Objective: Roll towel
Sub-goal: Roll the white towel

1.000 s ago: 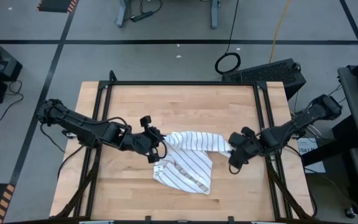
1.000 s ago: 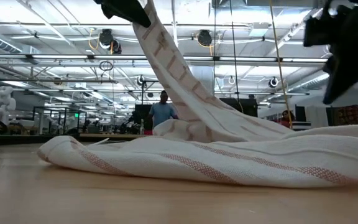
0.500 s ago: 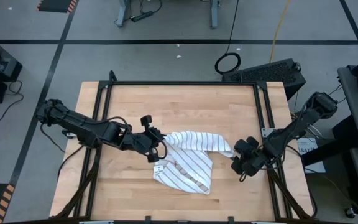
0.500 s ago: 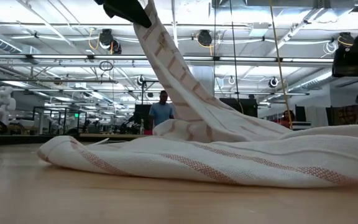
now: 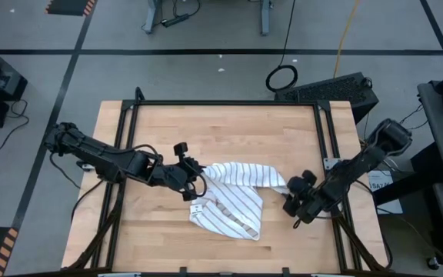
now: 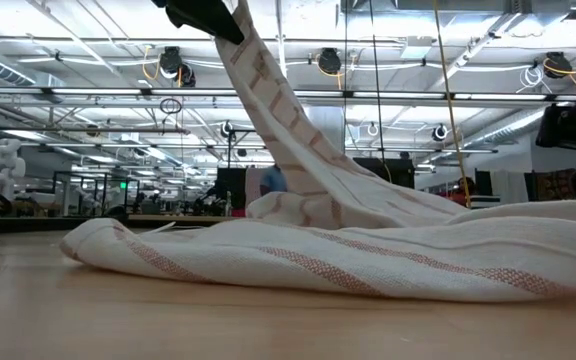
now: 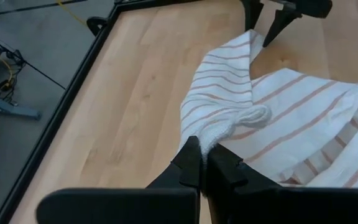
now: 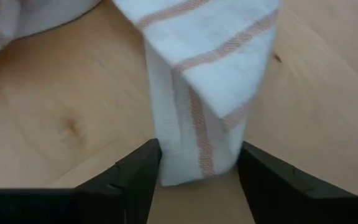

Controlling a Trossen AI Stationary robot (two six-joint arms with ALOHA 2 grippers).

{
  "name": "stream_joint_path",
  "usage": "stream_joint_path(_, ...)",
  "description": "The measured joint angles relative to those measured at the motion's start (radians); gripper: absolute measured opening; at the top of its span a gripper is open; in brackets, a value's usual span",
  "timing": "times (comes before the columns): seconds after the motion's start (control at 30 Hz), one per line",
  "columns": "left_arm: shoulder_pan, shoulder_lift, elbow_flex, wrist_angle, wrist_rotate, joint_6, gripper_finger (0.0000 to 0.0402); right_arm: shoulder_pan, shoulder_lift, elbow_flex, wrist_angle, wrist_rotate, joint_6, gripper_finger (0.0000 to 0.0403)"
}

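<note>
The white towel [image 5: 233,204] with thin stripes lies crumpled at the table's middle, and a small tag [image 5: 196,208] shows at its left edge. My left gripper [image 5: 194,183] is shut on the towel's left corner and holds it up, so a band of cloth [image 6: 278,120] climbs from the pile to the fingers. My right gripper [image 5: 291,201] is open and low at the towel's right end [image 5: 281,185]. In the right wrist view its two fingers [image 8: 138,177] stand on either side of that folded, narrow end [image 8: 197,143], which lies flat on the wood. My left gripper pinches a bunched corner of the towel [image 7: 219,134] between its two fingers, several layers gathered together. The fingers slant downward, coming from the table's left. The corner is lifted clear and the cloth runs down from it, fairly taut, to the part lying on the table [image 6: 348,255]. My right gripper straddles the folded right end [image 8: 194,168]; I cannot tell whether its fingers touch the cloth.
Black frame rails [image 5: 325,154] run along the table's left and right sides. Bare wood [image 5: 229,131] lies beyond the towel toward the far edge. A person [image 6: 273,180] shows far off in the room behind the table.
My right gripper has come down and a little toward the table's near edge, rolling its wrist, and now sits low at the towel's right end. The towel and my left gripper have kept still.
</note>
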Motion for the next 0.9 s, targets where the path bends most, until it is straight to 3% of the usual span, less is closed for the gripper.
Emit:
stream_joint_path(0.1,0.0,0.0,0.0,0.0,-0.004,0.0,0.0008,0.006,0.038,0.001,0.034,0.014,-0.004,0.0172)
stream_joint_path(0.27,0.0,0.0,0.0,0.0,-0.008,0.019,0.0008,0.026,0.033,0.001,0.053,0.015,0.027,0.0046)
stream_joint_path(0.33,0.0,0.0,0.0,-0.001,-0.008,0.026,0.0008,0.031,0.011,0.0,0.048,0.005,0.026,0.0015)
stream_joint_path(0.47,0.001,0.0,0.0,0.0,-0.056,0.055,0.0008,0.031,-0.044,0.027,-0.015,-0.04,0.042,0.0022)
stream_joint_path(0.63,0.001,-0.01,0.0,0.061,-0.171,0.162,0.0008,0.031,-0.114,0.15,-0.201,-0.021,-0.015,0.0007)
stream_joint_path(0.8,0.019,-0.054,0.0,0.276,-0.18,0.366,0.0008,0.029,-0.151,0.357,-0.537,0.12,-0.068,0.0008)
stream_joint_path(0.9,0.044,-0.101,0.0,0.418,-0.129,0.505,0.0008,0.025,-0.165,0.505,-0.74,0.227,-0.12,0.0006)
